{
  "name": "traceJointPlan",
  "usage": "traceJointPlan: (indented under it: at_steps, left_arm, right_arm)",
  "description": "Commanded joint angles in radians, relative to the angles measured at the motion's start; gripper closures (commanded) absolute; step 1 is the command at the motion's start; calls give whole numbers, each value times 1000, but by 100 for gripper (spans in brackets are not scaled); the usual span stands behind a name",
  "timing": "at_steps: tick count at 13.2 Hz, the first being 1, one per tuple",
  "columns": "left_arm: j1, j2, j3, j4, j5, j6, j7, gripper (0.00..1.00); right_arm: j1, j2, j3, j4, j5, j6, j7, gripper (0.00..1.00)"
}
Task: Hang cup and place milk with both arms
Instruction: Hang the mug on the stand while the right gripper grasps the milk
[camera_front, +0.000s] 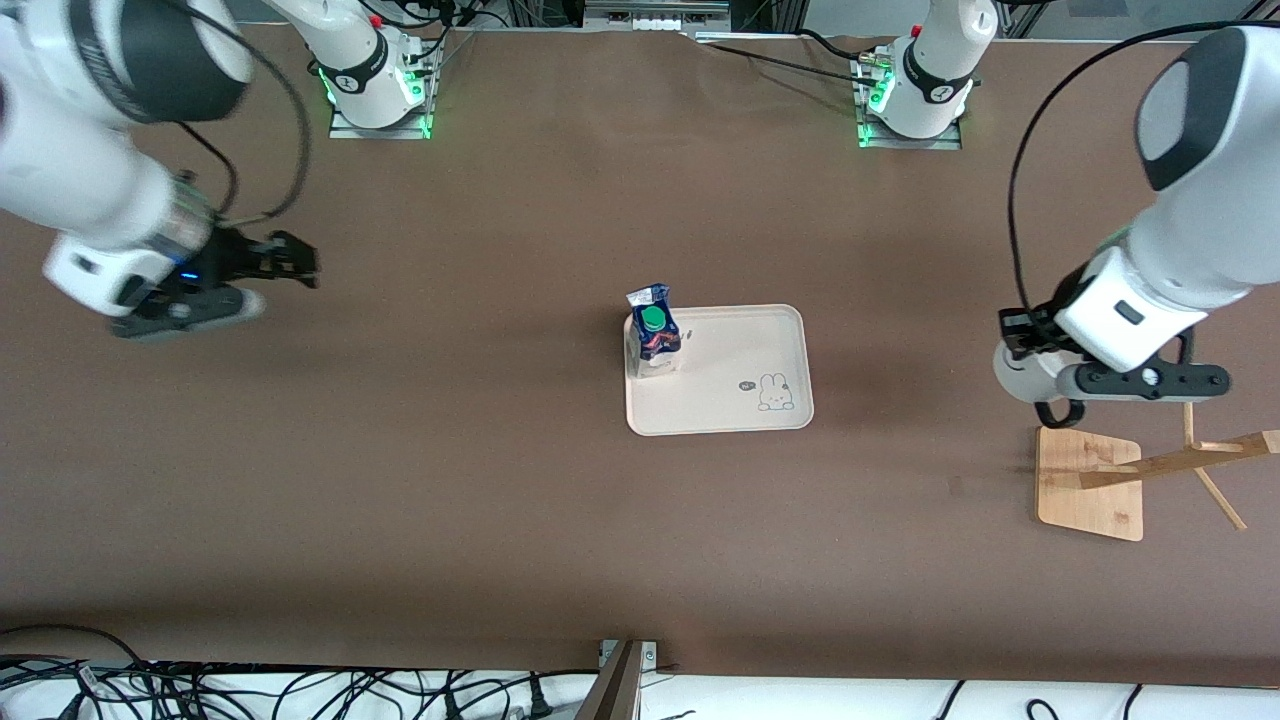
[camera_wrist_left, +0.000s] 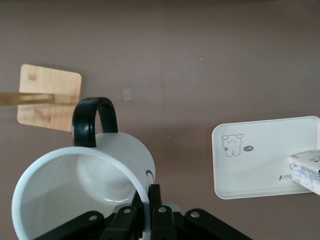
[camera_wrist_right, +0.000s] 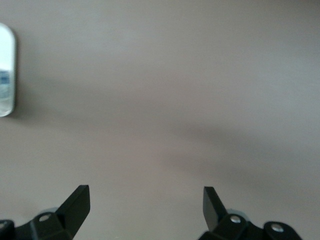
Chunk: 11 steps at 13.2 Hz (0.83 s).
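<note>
My left gripper (camera_wrist_left: 147, 200) is shut on the rim of the white cup (camera_wrist_left: 85, 190), one finger inside and one outside. The cup's black handle (camera_wrist_left: 94, 120) points toward the wooden rack's base (camera_wrist_left: 50, 97). In the front view the left hand (camera_front: 1040, 385) hangs just above the rack base (camera_front: 1090, 485), and the cup's handle (camera_front: 1058, 412) and part of its white body show below the wrist. The milk (camera_front: 655, 335) stands upright on the cream tray (camera_front: 740, 400), at the tray's edge toward the right arm's end. My right gripper (camera_front: 290, 262) is open and empty over bare table (camera_wrist_right: 145, 202).
The rack's wooden pole and pegs (camera_front: 1180, 462) rise from the base toward the front camera. The tray (camera_wrist_left: 260, 170) carries a small rabbit drawing (camera_front: 772, 392). Cables lie along the table's front edge (camera_front: 300, 690).
</note>
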Motion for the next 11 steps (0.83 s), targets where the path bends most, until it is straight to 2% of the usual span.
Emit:
traceJointPlan:
  at_steps: [1,5,7,11]
  left_arm:
    - [71,54,-10,54,-12,53,132,100]
    - [148,95,-11,54,-18,137,273,100]
    - [185,103,-10,53,-76,139,280,100]
    - [242,103,-10,34,-90,104,272,100]
  right_arm:
    - [117,133,-6,151,78,-15,115,0]
    - [327,380,-11,439,75,17,389,0]
    - [403,450,-12,480,74,93,475,0]
    - [495,517,-15,478,28,206,570,0]
